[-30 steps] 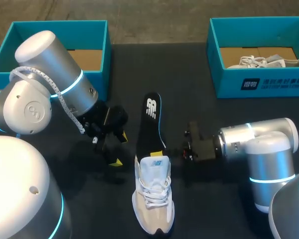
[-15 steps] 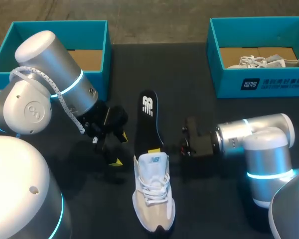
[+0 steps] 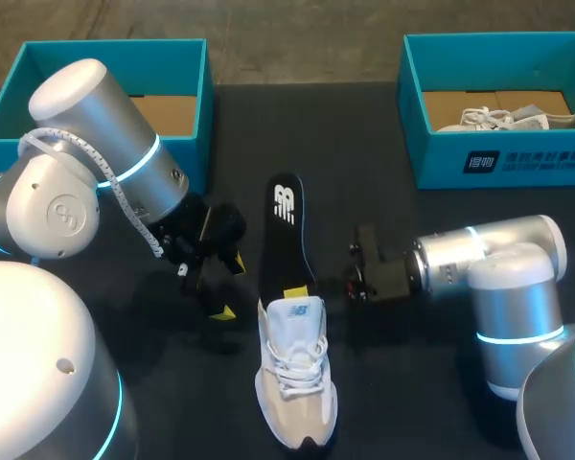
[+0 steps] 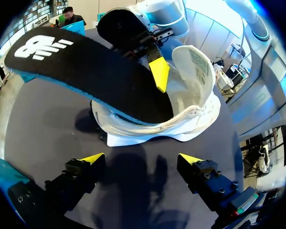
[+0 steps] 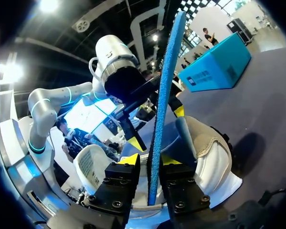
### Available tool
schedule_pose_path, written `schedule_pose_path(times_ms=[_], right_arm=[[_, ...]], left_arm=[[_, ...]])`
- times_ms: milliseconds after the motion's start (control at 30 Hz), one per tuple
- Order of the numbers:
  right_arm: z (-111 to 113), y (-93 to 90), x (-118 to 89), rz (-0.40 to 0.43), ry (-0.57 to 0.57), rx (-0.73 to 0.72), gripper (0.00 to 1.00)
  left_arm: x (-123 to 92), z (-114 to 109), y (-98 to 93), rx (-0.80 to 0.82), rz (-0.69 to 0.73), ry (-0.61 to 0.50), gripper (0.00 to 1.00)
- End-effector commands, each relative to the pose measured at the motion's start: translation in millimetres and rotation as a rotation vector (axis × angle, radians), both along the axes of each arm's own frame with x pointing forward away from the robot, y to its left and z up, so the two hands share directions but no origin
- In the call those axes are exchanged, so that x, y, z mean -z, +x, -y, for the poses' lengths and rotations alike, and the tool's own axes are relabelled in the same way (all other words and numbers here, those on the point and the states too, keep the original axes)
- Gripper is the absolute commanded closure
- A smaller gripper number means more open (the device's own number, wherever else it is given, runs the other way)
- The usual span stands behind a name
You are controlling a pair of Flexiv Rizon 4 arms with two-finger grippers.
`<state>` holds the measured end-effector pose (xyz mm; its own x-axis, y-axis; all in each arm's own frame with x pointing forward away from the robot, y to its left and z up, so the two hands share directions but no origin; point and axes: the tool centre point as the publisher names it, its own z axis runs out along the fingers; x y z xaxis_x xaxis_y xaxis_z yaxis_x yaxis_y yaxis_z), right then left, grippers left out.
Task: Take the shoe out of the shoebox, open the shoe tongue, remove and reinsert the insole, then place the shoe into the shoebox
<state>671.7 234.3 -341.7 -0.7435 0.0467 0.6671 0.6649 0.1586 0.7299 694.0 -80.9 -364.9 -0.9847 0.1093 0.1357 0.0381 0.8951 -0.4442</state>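
Note:
A white and beige shoe point(image 3: 295, 369) lies on the black table, toe toward the near edge. Its black insole point(image 3: 286, 235) with a blue underside sticks out of the shoe's opening and slants away toward the far side. My right gripper point(image 3: 302, 287) is at the shoe's collar; in the right wrist view the insole's blue edge point(image 5: 164, 86) stands between its fingers point(image 5: 128, 164), which are slightly parted with a gap on one side. My left gripper point(image 4: 142, 160) is wide open beside the shoe point(image 4: 181, 129), holding nothing, a short way from the insole point(image 4: 86, 67).
A teal shoebox point(image 3: 96, 48) stands at the far left behind my left arm. A second teal shoebox point(image 3: 503, 168) at the far right holds another white shoe point(image 3: 517, 117).
My right gripper has slid a little left toward the shoe and its fingers have parted from the insole. The insole's far end has swung slightly left. The left arm has not moved.

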Motion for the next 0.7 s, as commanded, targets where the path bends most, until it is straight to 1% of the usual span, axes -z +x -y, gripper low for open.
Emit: schedule_pose_path(times_ms=[33, 100, 267, 700], right_arm=[[0.3, -4.5, -3.0, 0.004, -0.008, 0.005, 0.73], [-0.6, -4.0, -4.5, 0.008, -0.011, 0.003, 0.71], [-3.7, 0.2, -8.5, 0.022, -0.012, -0.005, 0.63], [-13.1, 5.8, -22.7, 0.07, -0.024, -0.028, 0.62]], left_arm=[[0.4, -0.6, -0.7, 0.0, 0.001, -0.001, 0.0], [0.4, -0.6, -0.7, 0.0, 0.001, -0.001, 0.0], [0.4, -0.6, -0.7, 0.0, 0.001, -0.001, 0.0], [0.4, -0.6, -0.7, 0.0, 0.001, -0.001, 0.0]])
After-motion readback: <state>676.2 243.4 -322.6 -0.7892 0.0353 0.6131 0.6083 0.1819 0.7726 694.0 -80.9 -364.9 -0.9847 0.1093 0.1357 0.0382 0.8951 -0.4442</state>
